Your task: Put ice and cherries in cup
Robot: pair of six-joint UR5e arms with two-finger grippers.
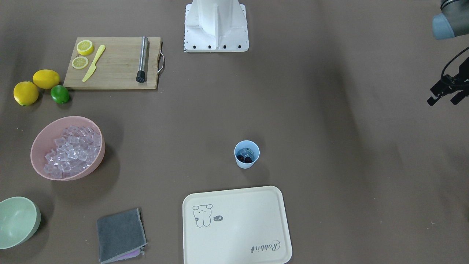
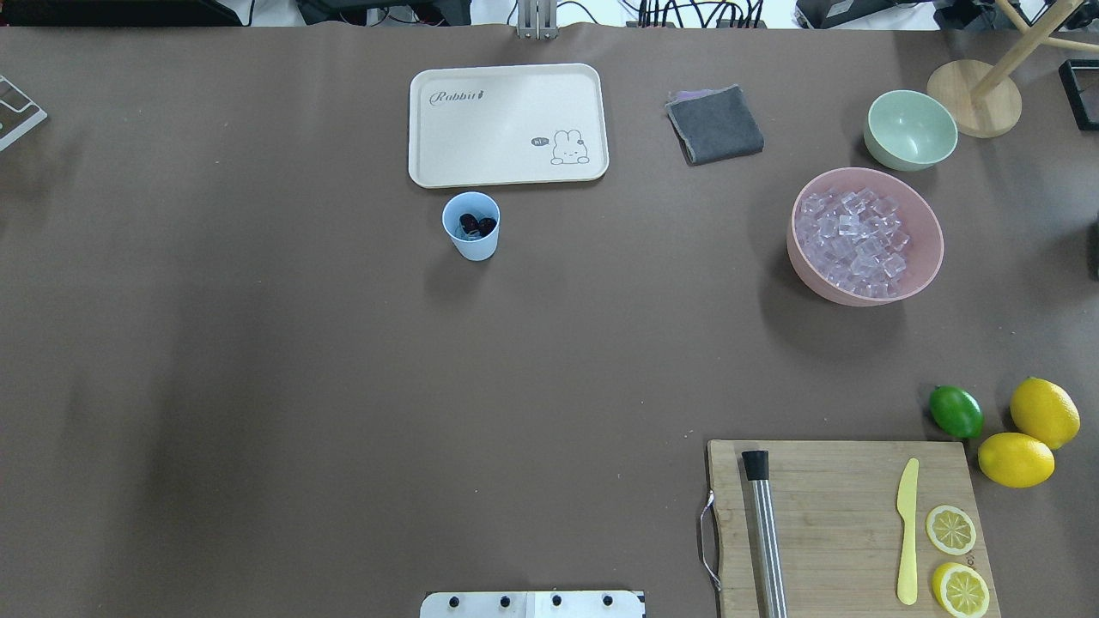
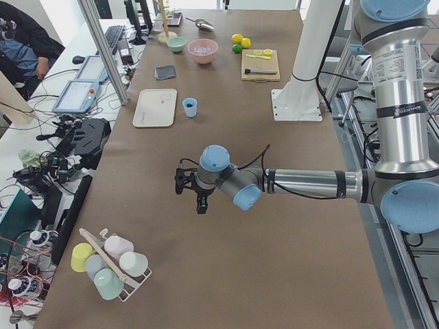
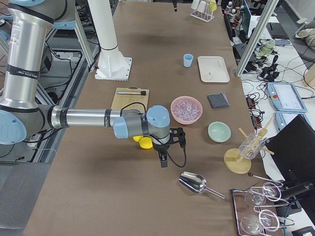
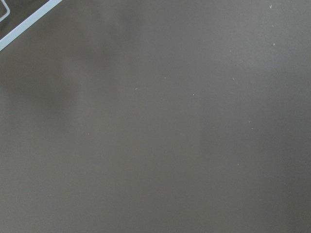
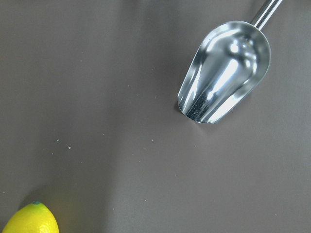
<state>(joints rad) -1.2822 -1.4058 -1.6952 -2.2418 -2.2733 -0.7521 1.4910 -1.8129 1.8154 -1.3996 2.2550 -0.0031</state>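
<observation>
The cream tray (image 2: 506, 120) is carrying the word "Rabbit" in dark script near one corner. A small dark speech bubble beside its rabbit drawing is showing what looks like "Hi". Lettering on the left arm (image 3: 401, 89) is staying too small to read.

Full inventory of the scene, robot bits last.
cup: 1, light blue, beside tray
cherries: 2, dark red, in cup
ice: many, clear, in pink bowl; some apparently in cup
pink bowl: 1, pink, right side
green bowl: 1, pale green, beyond pink bowl
tray: 1, cream, far edge
cloth: 1, grey, beside tray
cutting board: 1, wood, near right
muddler: 1, steel, on board
knife: 1, yellow, on board
lemon slices: 2, yellow, on board
lemons: 2, yellow, beside board
lime: 1, green, beside lemons
scoop: 1, metal, right end
left pincer: 1, black, raised, left end
right pincer: 1, black, near scoop
</observation>
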